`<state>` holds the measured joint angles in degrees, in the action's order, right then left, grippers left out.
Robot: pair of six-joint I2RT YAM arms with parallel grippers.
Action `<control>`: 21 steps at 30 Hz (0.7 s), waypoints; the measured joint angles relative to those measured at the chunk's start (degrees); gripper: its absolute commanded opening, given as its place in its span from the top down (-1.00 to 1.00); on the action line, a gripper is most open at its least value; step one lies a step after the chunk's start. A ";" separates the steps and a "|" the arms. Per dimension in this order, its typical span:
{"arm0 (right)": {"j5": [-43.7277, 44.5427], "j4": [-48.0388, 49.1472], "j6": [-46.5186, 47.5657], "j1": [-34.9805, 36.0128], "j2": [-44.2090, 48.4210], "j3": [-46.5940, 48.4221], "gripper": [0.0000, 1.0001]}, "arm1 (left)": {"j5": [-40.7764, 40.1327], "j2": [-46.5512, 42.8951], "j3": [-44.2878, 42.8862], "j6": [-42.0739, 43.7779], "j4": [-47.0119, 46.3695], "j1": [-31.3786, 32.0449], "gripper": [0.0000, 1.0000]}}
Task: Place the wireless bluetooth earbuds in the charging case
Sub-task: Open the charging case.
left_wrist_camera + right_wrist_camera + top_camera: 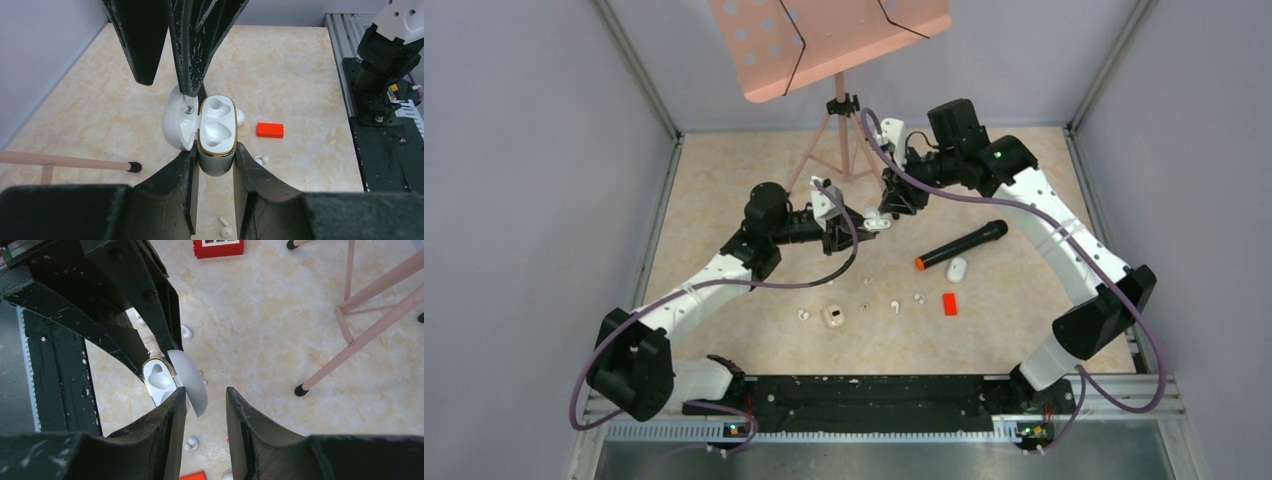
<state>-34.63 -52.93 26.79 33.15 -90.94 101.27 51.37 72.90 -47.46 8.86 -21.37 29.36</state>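
My left gripper (215, 150) is shut on the body of an open white charging case (216, 125) with a gold rim, and holds it above the table. Both wells show empty. Its lid (176, 120) hangs open to the left. My right gripper (206, 395) is open, with the lid's edge (192, 382) between its fingers and against the left one. In the top view the two grippers meet at the case (876, 222). Tiny white earbuds (895, 306) lie on the table below; one (261, 160) shows in the left wrist view, and another (191, 442) in the right wrist view.
A black microphone (962, 244), a closed white case (957, 268), a red block (949, 303) and an open pinkish case (833, 317) lie mid-table. A pink music stand (829, 40) stands at the back, with its tripod legs (350, 340) beside the grippers.
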 measured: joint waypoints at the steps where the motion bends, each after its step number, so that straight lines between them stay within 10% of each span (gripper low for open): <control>1: 0.00 0.02 0.00 -0.15 -0.09 0.00 0.32 | -0.07 0.07 0.02 -0.24 -0.13 0.04 1.00; 21: -0.28 1.73 -4.68 -1.99 0.83 7.56 0.34 | -6.45 1.64 1.42 -13.07 -2.27 -0.50 1.00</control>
<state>-34.92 -51.20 22.11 31.16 -90.11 108.84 44.93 74.54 -46.04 -4.21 -23.64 28.86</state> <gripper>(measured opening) 0.360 0.311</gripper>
